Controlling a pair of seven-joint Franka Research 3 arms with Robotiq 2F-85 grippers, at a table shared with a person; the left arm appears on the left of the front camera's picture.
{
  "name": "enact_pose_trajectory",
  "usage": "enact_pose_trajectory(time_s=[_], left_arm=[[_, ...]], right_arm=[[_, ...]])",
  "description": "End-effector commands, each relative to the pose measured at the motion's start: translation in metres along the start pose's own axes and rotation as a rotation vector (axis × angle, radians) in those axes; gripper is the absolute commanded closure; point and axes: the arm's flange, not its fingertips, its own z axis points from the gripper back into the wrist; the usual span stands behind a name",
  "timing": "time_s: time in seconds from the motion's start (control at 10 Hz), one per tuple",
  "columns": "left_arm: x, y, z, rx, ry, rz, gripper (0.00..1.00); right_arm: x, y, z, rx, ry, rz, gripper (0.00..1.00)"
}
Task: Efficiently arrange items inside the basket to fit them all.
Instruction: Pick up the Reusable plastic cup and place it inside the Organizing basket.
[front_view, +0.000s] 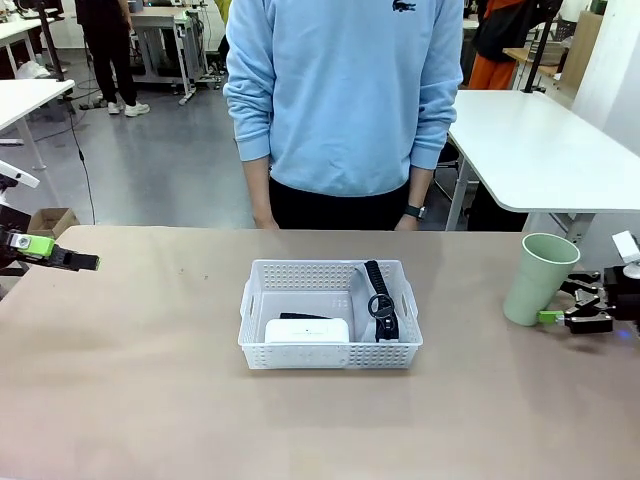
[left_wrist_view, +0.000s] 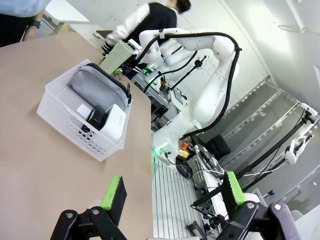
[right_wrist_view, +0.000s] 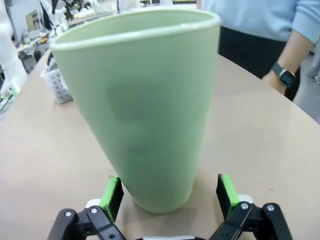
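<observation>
Jaws wide astride pale green cup

In basket, stapler mostly hidden bhd white box (front view).

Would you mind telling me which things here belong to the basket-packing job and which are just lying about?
Job: white basket; white box, black stapler and grey pouch inside it; pale green cup on the table outside.
Lying about: cardboard box on the floor; white side table.
</observation>
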Motion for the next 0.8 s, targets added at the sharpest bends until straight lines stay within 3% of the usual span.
enact_pose_trajectory(time_s=[0.0,0.7], left_arm=[[-0.001,-0.002,-0.001,0.003,0.001,0.001,0.00],[-0.001,-0.002,-0.001,0.003,0.001,0.001,0.00]], right_arm=[[0.006,-0.005,-0.009,0.072,-0.027,-0.026,0.00],[0.032,0.002,-0.010,0.146,-0.149,-0.035,0.00]])
